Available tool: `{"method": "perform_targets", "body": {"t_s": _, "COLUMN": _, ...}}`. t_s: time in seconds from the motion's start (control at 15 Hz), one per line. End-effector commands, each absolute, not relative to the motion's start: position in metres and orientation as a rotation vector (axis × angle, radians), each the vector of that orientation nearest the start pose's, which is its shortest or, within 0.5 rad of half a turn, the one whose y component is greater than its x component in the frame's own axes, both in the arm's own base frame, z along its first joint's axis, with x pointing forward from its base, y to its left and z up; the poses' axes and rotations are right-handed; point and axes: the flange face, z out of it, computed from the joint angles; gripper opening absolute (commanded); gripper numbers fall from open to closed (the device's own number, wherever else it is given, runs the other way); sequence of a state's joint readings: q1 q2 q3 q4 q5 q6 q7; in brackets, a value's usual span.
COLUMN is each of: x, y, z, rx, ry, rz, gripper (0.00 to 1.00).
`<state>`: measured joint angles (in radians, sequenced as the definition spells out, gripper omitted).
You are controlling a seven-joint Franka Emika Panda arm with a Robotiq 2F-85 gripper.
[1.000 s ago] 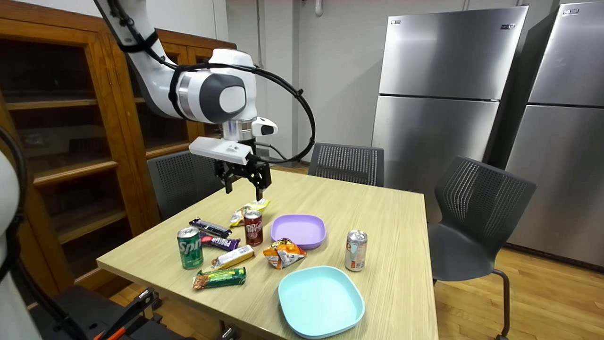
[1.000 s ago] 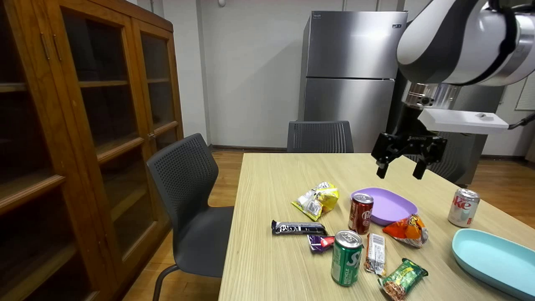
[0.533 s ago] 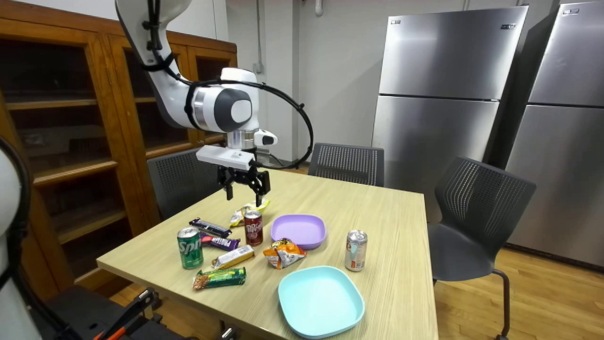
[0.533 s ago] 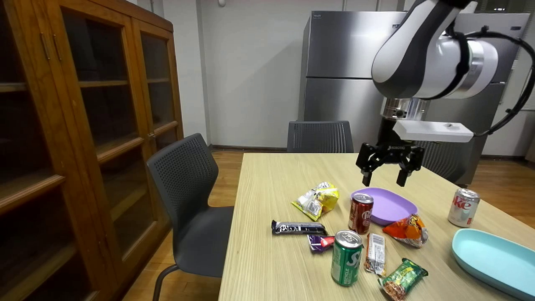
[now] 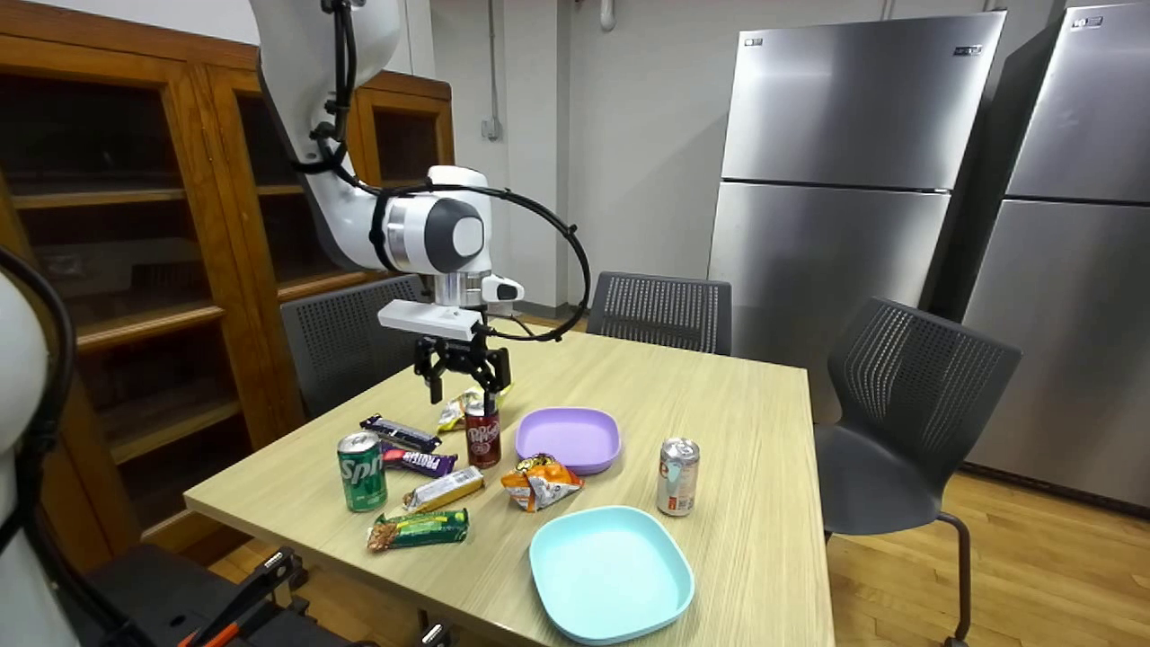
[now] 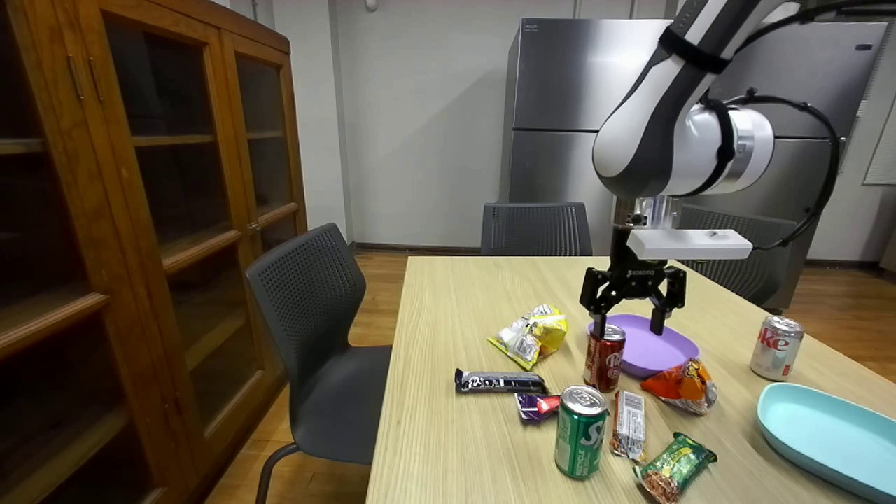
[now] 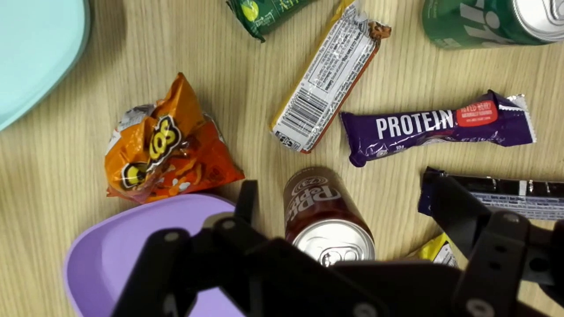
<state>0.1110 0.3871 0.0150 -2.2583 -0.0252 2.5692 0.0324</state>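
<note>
1. Because the gripper (image 6: 628, 332) hangs with its fingers (image 7: 247, 200) spread wide and gripping nothing, the likeliest slip, I judge, is a crooked descent: one fingertip could press on the lid of the Dr Pepper can (image 7: 317, 207) and tip it over.
2. That can stands upright on the table (image 5: 746, 557), set in from the edge beside the grey chair (image 6: 308, 301) and just beside the purple plate (image 5: 570, 438). Such closeness could bring the plate-side finger down on the rim, tilting the plate or shoving it along.
3. If the plate shifts, the orange snack bag (image 7: 169, 154) at its rim would probably slide too; whether they touch, I cannot tell.
4. Once toppled, the can might roll into the purple protein bar (image 7: 434, 127) or the Sprite can (image 6: 579, 437), which is nearer the corner at the end of that chair-side edge.
5. Only the wrist view shows the lid lying between the two fingers, off-centre toward the plate-side one. In both exterior views a fingertip simply overlaps the can's top, so clearance cannot be read.
6. The wrist view misses the silver can (image 6: 777, 348), present in both exterior views. It catches only part of the blue plate (image 5: 611, 575) and a scrap of the yellow snack bag (image 6: 532, 336), each whole in an exterior view.
</note>
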Motion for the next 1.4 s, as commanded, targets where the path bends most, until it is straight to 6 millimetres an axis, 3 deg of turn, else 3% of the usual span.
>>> {"method": "perform_targets", "body": {"t_s": 0.0, "x": 0.542, "y": 0.075, "z": 0.173, "rx": -3.174, "ry": -0.143, "rz": 0.186, "gripper": 1.00}}
{"method": "perform_targets", "body": {"t_s": 1.33, "x": 0.590, "y": 0.080, "z": 0.129, "rx": -3.212, "ry": 0.001, "rz": 0.235, "gripper": 1.00}}
